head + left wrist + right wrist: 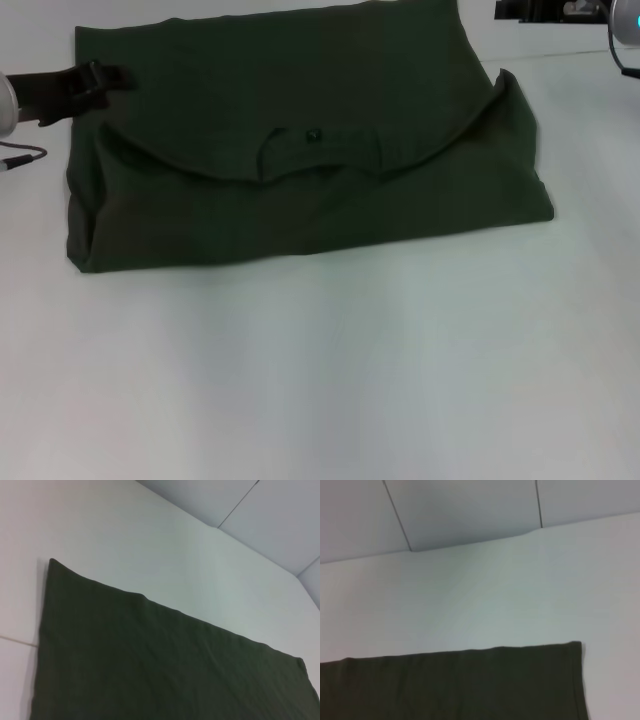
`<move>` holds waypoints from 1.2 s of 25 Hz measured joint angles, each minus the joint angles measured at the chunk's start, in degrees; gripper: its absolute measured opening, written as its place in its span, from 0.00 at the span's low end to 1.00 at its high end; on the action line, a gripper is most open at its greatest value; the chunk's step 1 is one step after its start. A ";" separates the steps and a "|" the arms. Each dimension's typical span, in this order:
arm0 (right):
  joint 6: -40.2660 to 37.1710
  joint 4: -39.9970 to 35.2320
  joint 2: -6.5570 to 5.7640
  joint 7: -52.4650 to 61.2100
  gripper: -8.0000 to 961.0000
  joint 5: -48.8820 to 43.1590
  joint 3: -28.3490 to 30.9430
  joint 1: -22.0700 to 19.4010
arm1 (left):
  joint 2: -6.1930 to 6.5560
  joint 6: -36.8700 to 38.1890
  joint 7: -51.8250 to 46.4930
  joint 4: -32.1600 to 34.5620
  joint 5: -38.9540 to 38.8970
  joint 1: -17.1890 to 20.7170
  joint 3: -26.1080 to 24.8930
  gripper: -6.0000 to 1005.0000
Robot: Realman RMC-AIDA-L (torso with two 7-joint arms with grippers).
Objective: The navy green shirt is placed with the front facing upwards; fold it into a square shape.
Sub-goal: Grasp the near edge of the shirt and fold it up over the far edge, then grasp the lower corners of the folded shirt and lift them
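The shirt point(300, 150) lies partly folded in the upper half of the head view, a wide dark green slab with its collar point(310, 160) showing near the middle and a curved folded edge running across it. Its plain green side shows; no lettering can be seen. It rests flat on a white desk point(320, 380), whose bare surface fills the whole lower half of the frame. In both wrist views the desk meets pale wall panels point(470, 510) split by thin dark seams, and a straight edge of the shirt crosses the lower part of each picture.

The left end effector point(100, 80) sits at the upper left of the head view, its dark fingers lying on or just over the shirt's left edge; whether they are spread or pinching the cloth cannot be told. Only a sliver of the right arm point(625, 25) shows at the upper right corner, apart from the shirt, its dark end effector partly in view at the top edge.
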 joint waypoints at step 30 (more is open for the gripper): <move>-40.27 -20.44 -1.41 4.31 0.95 6.85 5.70 -9.71 | 4.84 32.22 -3.76 -14.85 2.45 12.23 0.93 0.71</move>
